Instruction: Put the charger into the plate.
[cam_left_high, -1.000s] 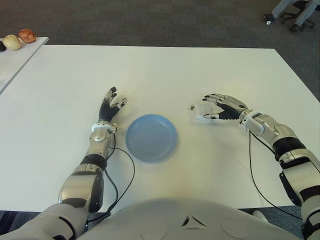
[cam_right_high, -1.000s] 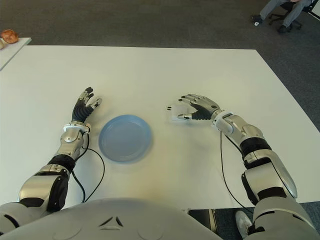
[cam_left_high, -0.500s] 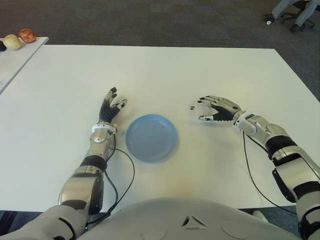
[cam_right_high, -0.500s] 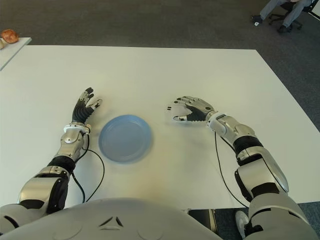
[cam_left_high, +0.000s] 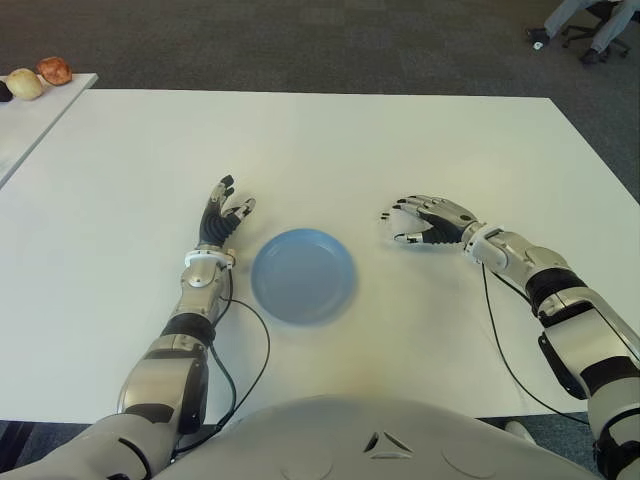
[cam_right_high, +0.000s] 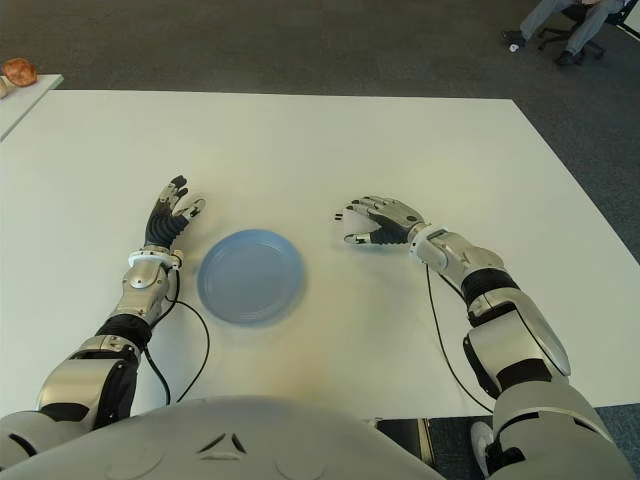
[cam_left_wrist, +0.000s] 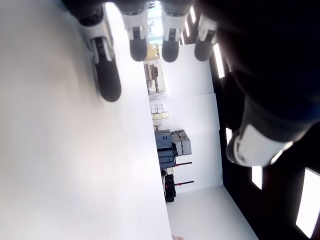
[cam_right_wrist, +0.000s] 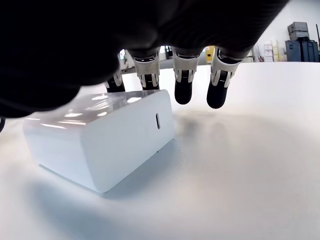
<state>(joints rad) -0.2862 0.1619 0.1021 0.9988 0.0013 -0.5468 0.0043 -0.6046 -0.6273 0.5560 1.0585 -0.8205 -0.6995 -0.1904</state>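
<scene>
Right wrist view: right hand fingers spread above small white rectangular plastic charger, unclamped; curl around both sides before lifting toward round blue plate.

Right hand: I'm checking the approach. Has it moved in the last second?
Yes. The right hand has slid left toward the plate, its fingers now arched over the charger on the table.

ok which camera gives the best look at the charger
The right wrist view: the white charger takes up the left part of the frame, sitting on the table under the right hand, whose fingers hover over it without closing. In both eye views that hand covers part of it. The left wrist view shows none.
</scene>
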